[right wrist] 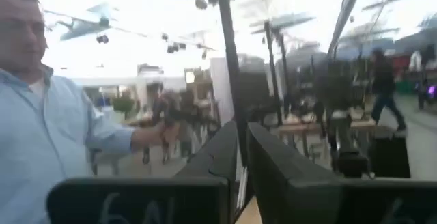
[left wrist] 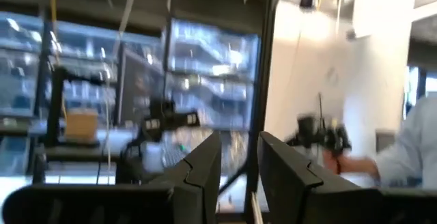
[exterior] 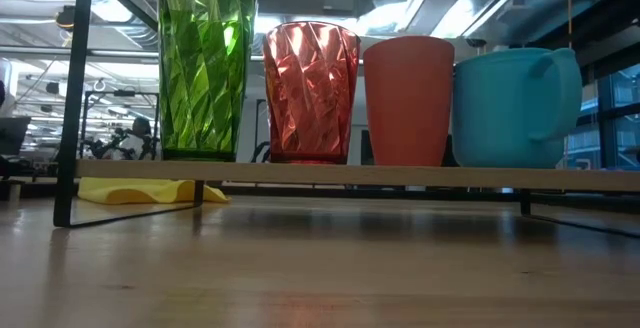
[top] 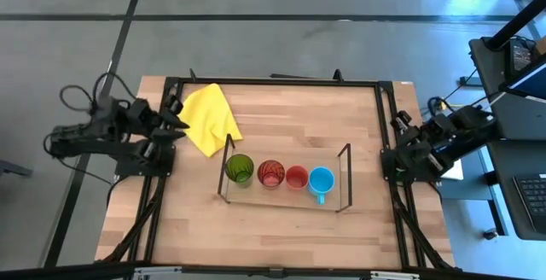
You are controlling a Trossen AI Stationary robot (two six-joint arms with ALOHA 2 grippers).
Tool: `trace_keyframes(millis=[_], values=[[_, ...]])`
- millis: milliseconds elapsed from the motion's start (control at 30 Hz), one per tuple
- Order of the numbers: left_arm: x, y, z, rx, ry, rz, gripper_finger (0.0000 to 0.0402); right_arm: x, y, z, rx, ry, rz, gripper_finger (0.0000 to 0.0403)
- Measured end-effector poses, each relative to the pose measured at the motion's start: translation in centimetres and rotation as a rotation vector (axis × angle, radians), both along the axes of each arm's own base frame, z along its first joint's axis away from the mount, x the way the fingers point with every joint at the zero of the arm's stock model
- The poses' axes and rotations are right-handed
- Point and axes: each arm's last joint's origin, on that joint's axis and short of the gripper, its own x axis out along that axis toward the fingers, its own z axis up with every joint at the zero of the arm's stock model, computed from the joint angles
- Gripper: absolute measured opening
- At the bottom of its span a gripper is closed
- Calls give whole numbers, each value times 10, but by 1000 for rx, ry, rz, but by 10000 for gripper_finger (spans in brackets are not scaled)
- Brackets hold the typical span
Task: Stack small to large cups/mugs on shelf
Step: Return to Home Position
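surface [top: 281, 113]: pale wood planks, butcher-block grain, dark frame round the edge.
shelf [top: 345, 176]: near mid-surface, long axis 9 to 3 o'clock. Thin dark wire end frames, upright. Low view shows a flat pale wood board [exterior: 300, 173] raised off the surface, carrying all four vessels.
green tumbler [top: 239, 169]: 9 o'clock end of the row. Translucent, faceted walls, tallest of the four.
red cup [top: 271, 173]: just at 3 o'clock of the green tumbler. Translucent red-orange, same faceted cut, shorter.
orange cup [top: 297, 177]: next toward 3 o'clock. Opaque, smooth, plain, slight taper.
blue mug [top: 322, 180]: 3 o'clock end of the row. Opaque light blue, smooth, rounded; loop handle at 6 o'clock in high view.
spacing: all upright, mouths up, close side by side; touching or not, cannot tell.
yellow cloth [top: 209, 118]: soft, creased, lying flat at 10 o'clock of the shelf, off it.
left pincer [top: 179, 118]: 9 o'clock edge of the surface, beside the cloth. Fingers a narrow gap apart, nothing between.
right pincer [right wrist: 242, 132]: 3 o'clock edge, well apart from the shelf. Fingers drawn together, nothing held.
person [right wrist: 48, 135]: light blue shirt, room behind, blurred.
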Motion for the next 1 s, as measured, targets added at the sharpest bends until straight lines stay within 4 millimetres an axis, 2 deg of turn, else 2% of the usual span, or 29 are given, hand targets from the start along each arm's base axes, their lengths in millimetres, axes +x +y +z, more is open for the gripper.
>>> trace_keyframes(millis=[67,233,367,433,533,633,700,867,1000], values=[[-8,1,-18,-19,-67,12,92,-6,-3,-13,20,-45,-14,39],[-19,2,-65,-134,-105,36,92,5,1,-23,25,-9,-46,39],[-6,4,-102,-211,-33,17,92,11,3,-36,52,9,-53,39],[-2,4,-111,-239,-10,9,92,13,4,-39,75,10,-43,39],[7,5,-136,-283,65,10,92,19,7,-50,70,56,-21,39],[9,5,-144,-305,57,-8,92,22,10,-56,55,32,31,39],[13,6,-156,-331,154,4,92,25,13,-64,30,57,65,39],[16,7,-172,-402,316,66,92,34,17,-86,-28,115,55,39],[17,8,-178,-406,382,88,92,39,19,-101,-64,152,49,39]])
